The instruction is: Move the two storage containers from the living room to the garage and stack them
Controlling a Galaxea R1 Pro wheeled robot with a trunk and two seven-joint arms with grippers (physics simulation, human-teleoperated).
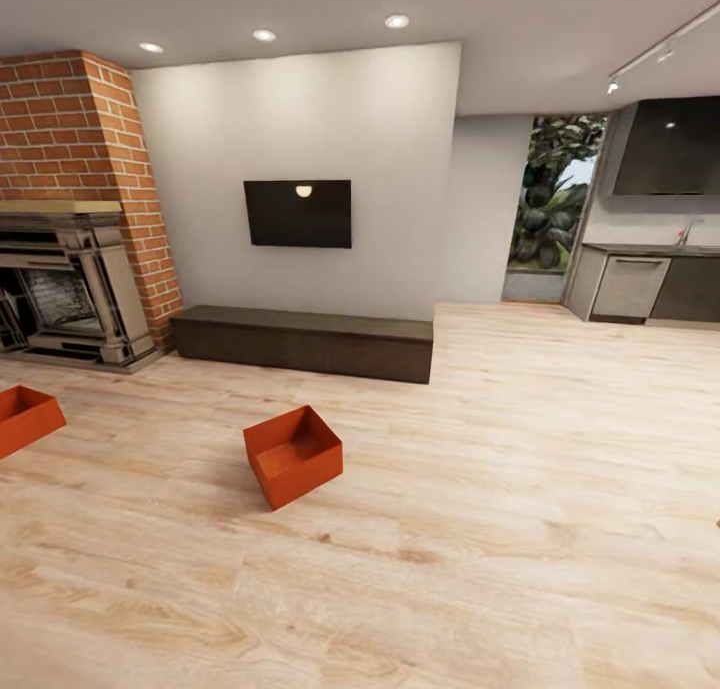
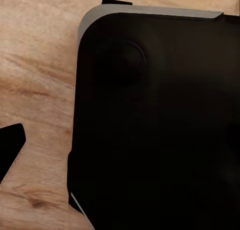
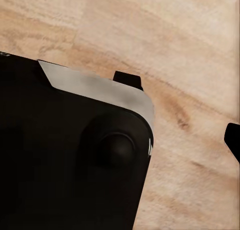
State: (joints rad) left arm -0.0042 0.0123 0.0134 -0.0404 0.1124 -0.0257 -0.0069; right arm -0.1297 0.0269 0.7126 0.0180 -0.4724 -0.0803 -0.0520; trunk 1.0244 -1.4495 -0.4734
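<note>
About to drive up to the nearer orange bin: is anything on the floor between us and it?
Nothing visible. The nearer orange-red open-topped rectangular bin sits alone on the light wood-plank floor, with bare planks in front. The second orange-red bin lies off to the left, out of that path.

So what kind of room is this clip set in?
A living room, apparently open to a kitchen: brick fireplace, wall-mounted TV above a long low cabinet, light wood-plank floor. Two orange-red containers sit on it.

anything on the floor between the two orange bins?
No. In the head view the middle bin and the bin at the left edge are separated only by bare light wood-plank floor; both sit open side up.
</note>
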